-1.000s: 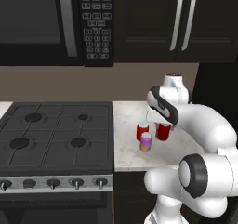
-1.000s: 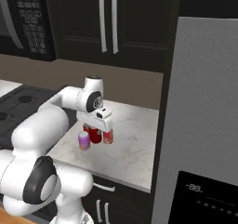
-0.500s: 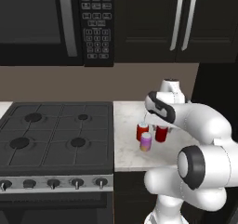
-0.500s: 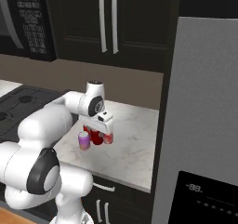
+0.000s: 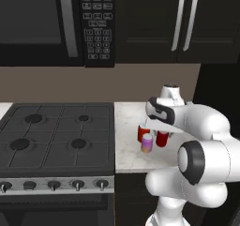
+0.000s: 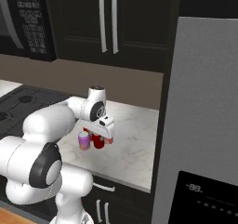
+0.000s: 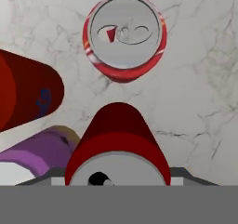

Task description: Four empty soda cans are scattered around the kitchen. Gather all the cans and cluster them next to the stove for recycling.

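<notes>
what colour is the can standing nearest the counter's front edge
Purple-pink soda can with a silver top, clearest in the left base view.

We saw four small cylindrical soda cans (image 5: 147,143) clustered upright on the marble counter (image 5: 127,122), just right of the wide black gas stove (image 5: 56,136).

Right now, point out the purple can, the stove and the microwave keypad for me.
purple can (image 5: 147,144), left base view, on its side wall.
stove (image 5: 56,136), left base view, on the grate between the burners.
microwave keypad (image 5: 96,26), left base view, on the middle buttons.
</notes>
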Controlling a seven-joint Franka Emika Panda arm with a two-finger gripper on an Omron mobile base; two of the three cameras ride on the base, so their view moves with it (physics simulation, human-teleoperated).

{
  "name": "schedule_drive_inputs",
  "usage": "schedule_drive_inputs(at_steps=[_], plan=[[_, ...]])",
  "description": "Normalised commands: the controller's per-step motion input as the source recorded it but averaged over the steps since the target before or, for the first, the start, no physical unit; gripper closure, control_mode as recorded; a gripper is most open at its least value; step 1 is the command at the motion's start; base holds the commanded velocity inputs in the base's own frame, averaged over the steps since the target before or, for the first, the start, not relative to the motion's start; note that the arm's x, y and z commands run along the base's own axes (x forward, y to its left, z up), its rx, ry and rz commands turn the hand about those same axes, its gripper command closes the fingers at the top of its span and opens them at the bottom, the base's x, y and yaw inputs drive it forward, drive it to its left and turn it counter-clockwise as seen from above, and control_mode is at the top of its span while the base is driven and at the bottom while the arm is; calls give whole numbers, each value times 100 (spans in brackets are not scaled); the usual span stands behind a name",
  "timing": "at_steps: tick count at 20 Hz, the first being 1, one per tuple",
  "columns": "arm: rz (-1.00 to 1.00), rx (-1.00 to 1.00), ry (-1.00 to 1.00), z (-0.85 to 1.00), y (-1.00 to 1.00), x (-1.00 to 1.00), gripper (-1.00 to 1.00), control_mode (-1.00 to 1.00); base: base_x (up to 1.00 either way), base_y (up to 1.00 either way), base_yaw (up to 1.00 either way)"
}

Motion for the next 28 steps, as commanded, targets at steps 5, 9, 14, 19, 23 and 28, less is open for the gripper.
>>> schedule_drive_inputs(at_steps=[5, 9, 14, 19, 23, 28], plan=[[0, 0, 0, -22, -1, 2, 100, -100, 0, 0, 0], [0, 0, 0, -20, 0, 4, 100, -100, 0, 0, 0], [0, 0, 0, -17, 0, 6, 100, -100, 0, 0, 0], [0, 0, -1, -16, -1, 6, 100, -100, 0, 0, 0], [0, 0, 0, -20, -2, -4, 100, -100, 0, 0, 0], [0, 0, 0, -27, 0, -10, -100, -100, 0, 0, 0]])
